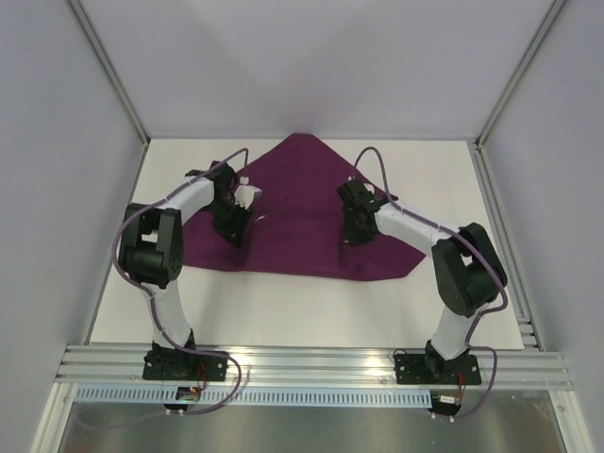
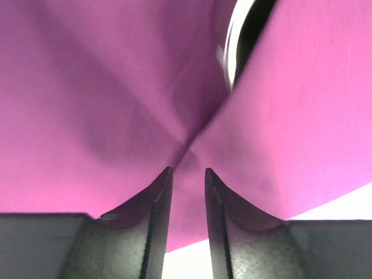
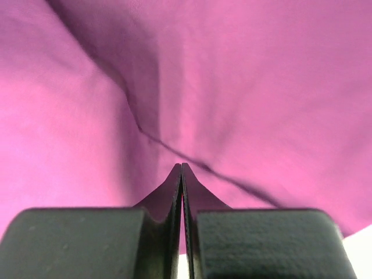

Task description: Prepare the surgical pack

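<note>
The surgical pack (image 1: 302,203) is a plum-purple drape spread loosely on the white table, with one corner pointing to the back. Both arms reach down onto it. My left gripper (image 1: 233,229) rests on the drape's left part. In the left wrist view its jaws (image 2: 187,170) stand a finger's width apart, and creases in the fabric (image 2: 104,99) run in to a pucker at the tips. My right gripper (image 1: 354,233) is on the drape's right part. Its jaws (image 3: 182,164) are pressed together, with folds of the cloth (image 3: 267,87) meeting at the tips.
Bare white table (image 1: 311,307) lies in front of the drape's near edge. A metal rail (image 1: 311,363) carries both arm bases at the front. Grey walls and frame posts close the left, back and right sides. A curved white and black part (image 2: 235,49) shows between the drape's folds.
</note>
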Robot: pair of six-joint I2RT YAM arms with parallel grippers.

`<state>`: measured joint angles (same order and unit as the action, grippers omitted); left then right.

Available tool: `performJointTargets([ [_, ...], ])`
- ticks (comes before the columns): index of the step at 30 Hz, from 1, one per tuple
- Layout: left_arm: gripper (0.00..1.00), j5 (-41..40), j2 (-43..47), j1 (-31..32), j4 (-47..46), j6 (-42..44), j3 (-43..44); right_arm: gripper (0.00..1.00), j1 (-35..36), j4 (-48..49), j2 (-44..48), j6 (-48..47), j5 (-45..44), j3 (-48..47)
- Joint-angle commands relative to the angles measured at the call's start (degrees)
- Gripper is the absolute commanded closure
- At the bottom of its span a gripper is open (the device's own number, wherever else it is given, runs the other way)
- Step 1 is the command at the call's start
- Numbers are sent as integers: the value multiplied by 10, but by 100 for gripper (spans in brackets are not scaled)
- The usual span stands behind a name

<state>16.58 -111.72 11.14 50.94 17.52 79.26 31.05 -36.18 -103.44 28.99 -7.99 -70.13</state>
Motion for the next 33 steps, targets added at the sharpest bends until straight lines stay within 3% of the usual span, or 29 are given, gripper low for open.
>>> performJointTargets([
  [1,61,5,100,-23,22,20,-23,99,-1,-45,87,-20,-48,-5],
  [7,59,-34,169,-24,7,45,-124,100,-1,-35,155,17,-4,105],
  [12,60,-103,114,-32,-56,42,-159,100,-2,1,130,29,3,144],
  [18,60,-124,63,-32,-97,40,-154,99,-16,40,74,38,1,181],
  [22,60,-113,64,-32,-87,40,-134,100,-25,37,79,34,1,177],
  [28,59,-66,122,-39,-28,44,-110,99,-40,-15,160,22,-31,134],
  [33,52,2,150,-131,1,31,-74,96,-108,-16,199,12,-21,145],
])
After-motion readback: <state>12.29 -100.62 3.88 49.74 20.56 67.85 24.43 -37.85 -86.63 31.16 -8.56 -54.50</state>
